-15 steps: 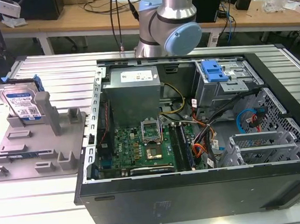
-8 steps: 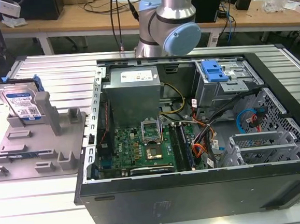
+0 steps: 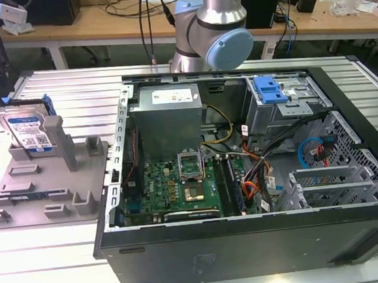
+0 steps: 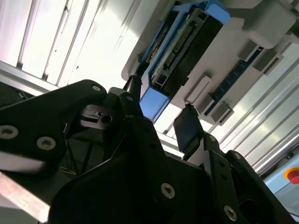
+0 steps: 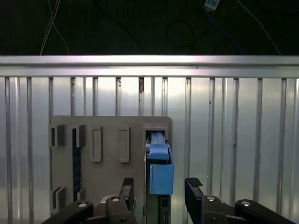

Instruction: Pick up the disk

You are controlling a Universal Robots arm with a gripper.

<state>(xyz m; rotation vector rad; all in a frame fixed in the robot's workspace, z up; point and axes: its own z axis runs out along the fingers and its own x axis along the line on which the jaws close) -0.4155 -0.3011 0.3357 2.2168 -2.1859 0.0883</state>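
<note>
Between the gripper's [image 5: 160,185] wide-spread fingers [image 5: 194,184] sat the blue-railed end of the disk [image 5: 161,175], with a gap on either side in the first wrist view. The disk stood upright in a slot at one corner of the grey holder [image 3: 49,192], which rested on the slatted metal table [image 3: 41,258]. Just beside the holder, toward the exterior view's right, lay the open computer case [image 3: 249,241], and the arm [image 3: 212,21] rose behind it.

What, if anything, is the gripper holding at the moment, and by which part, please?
Nothing is held: the gripper is open, its fingers either side of the disk standing in the grey holder, with gaps showing.
</note>
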